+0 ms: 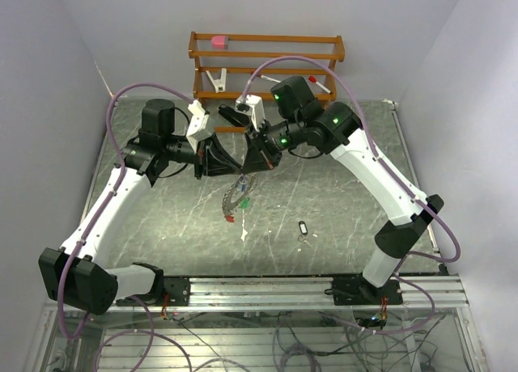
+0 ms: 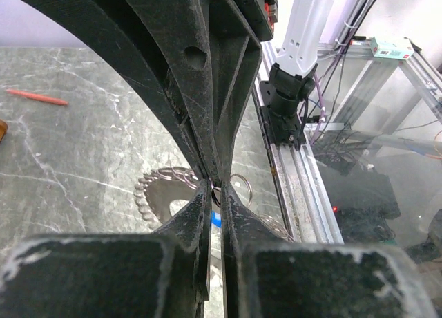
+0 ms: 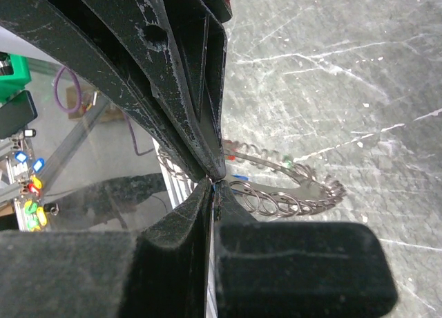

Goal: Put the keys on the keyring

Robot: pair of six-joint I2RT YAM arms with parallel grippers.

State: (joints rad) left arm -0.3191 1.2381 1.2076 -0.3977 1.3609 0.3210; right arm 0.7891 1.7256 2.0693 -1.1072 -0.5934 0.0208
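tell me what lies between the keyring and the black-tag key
Nothing: bare table between keyring and black-tag key, seen in the top view.

A dark grey-green tabletop (image 1: 340, 218) with a marbled pattern and many pale scratches fills the middle of the scene. Plain, pale lavender-white walls (image 1: 48, 81) close it in on the left, the far side and the right. A low orange-brown wooden rack (image 1: 267, 40) with slatted rails stands against the far wall. Along the near edge runs a silvery metal rail (image 1: 267, 287), and below it a clear panel (image 1: 243, 340) shows tangled cables underneath. The light is even and soft, with faint shadows.
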